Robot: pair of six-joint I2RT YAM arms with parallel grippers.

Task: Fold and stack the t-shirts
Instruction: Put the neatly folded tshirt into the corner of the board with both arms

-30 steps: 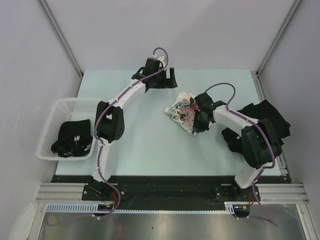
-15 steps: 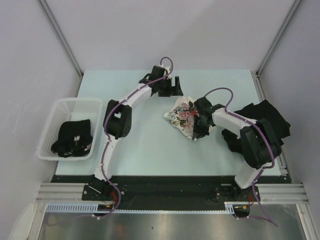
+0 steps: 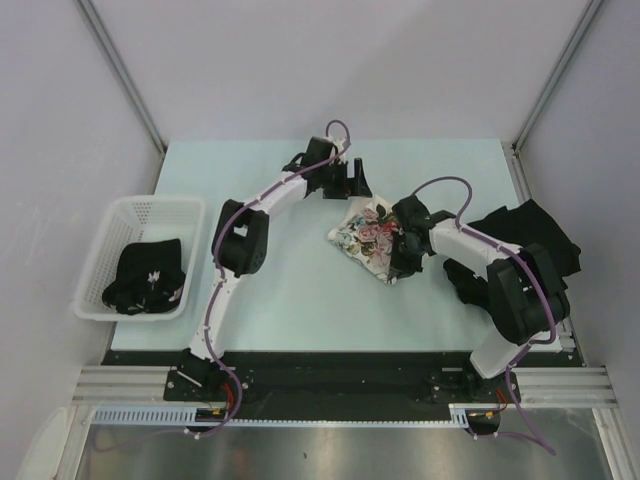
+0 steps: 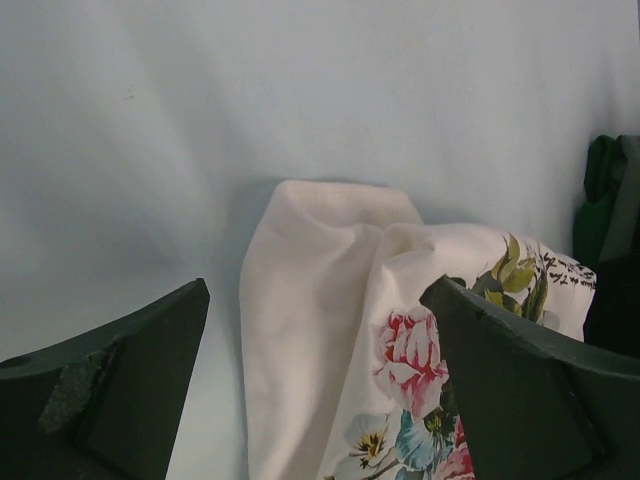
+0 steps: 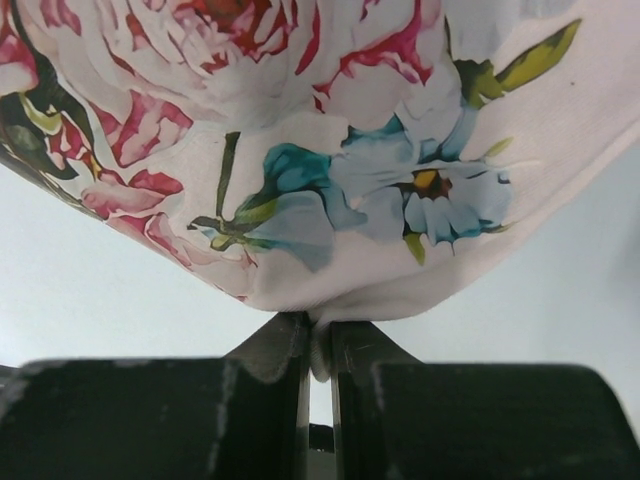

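A cream-white t-shirt [image 3: 366,235] with a floral print lies bunched at mid-table. My right gripper [image 3: 396,264] is shut on its near right edge; in the right wrist view a fold of the t-shirt [image 5: 330,150] is pinched between the right gripper's [image 5: 318,335] jaws. My left gripper [image 3: 357,181] hangs open just beyond the shirt's far corner. In the left wrist view that plain corner [image 4: 310,250] lies between the wide-apart jaws of the left gripper [image 4: 315,292], which hold nothing. More black t-shirts [image 3: 525,240] lie heaped at the right edge.
A white mesh basket [image 3: 150,206] stands at the left edge with a black printed t-shirt [image 3: 148,276] inside. The right arm [image 3: 470,240] arches over the black heap. Grey walls close in the table on three sides.
The left arm has swung right and nearer, bringing its open gripper up to the cream shirt's far corner. The right gripper has kept its hold, barely shifting.
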